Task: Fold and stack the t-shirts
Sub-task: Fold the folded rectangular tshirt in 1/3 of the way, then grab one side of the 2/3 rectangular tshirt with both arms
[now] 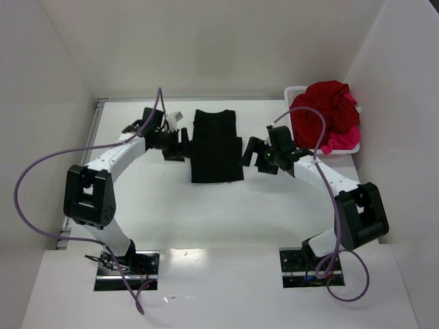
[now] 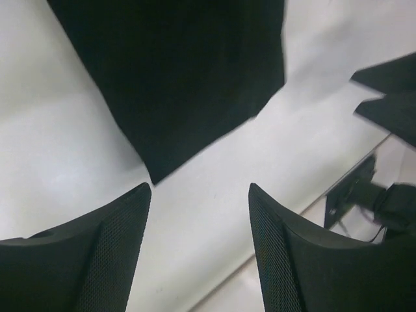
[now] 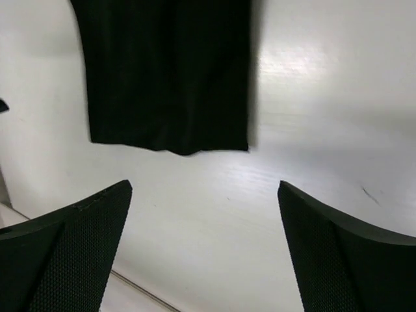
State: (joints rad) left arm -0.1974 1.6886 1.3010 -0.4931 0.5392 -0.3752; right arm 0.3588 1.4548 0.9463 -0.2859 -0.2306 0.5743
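A black t-shirt (image 1: 215, 145) lies flat on the white table, folded into a long rectangle, between the two arms. It also shows in the left wrist view (image 2: 175, 71) and in the right wrist view (image 3: 169, 71). A dark red t-shirt (image 1: 329, 103) and a bright pink one (image 1: 339, 142) are bundled in the white basket at the back right. My left gripper (image 1: 178, 145) is open and empty just left of the black shirt. My right gripper (image 1: 252, 156) is open and empty just right of it. Both hover above bare table.
The white plastic basket (image 1: 296, 92) stands at the back right corner against the wall. White walls enclose the table on the left, back and right. Purple cables loop from both arms. The arm bases sit at the near edge.
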